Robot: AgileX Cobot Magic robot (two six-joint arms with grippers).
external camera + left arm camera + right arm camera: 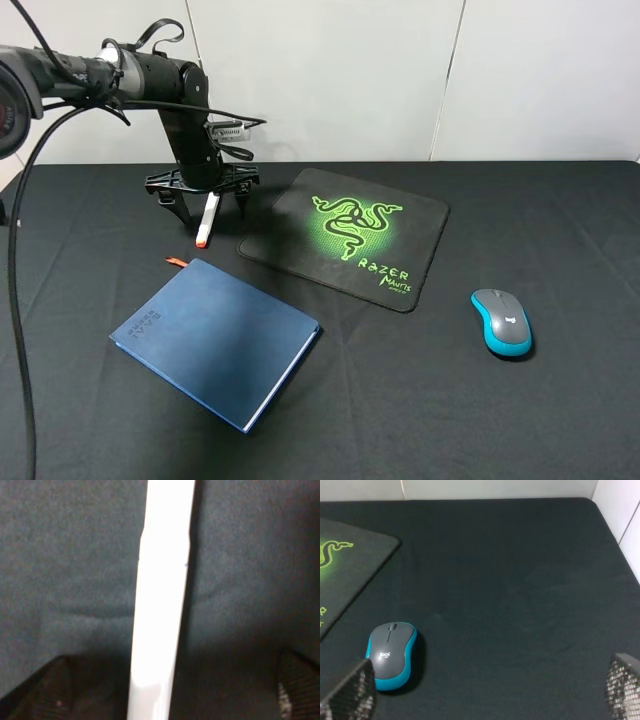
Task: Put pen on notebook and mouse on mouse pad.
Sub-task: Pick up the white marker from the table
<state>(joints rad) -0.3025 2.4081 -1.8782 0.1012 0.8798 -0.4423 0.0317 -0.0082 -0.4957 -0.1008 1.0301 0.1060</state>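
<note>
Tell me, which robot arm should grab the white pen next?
Left. Its pincer is down over the pen with one finger on each side and the jaws open. The right pincer is over by the mouse, away from the pen.

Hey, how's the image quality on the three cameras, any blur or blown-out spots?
Exterior high: sharp and evenly lit, the mouse pad logo crisp. Left wrist: the pen is blown out to flat white and soft, too close to focus. Right wrist: the mouse is sharp, its logo readable, while the near fingertips look soft.
</note>
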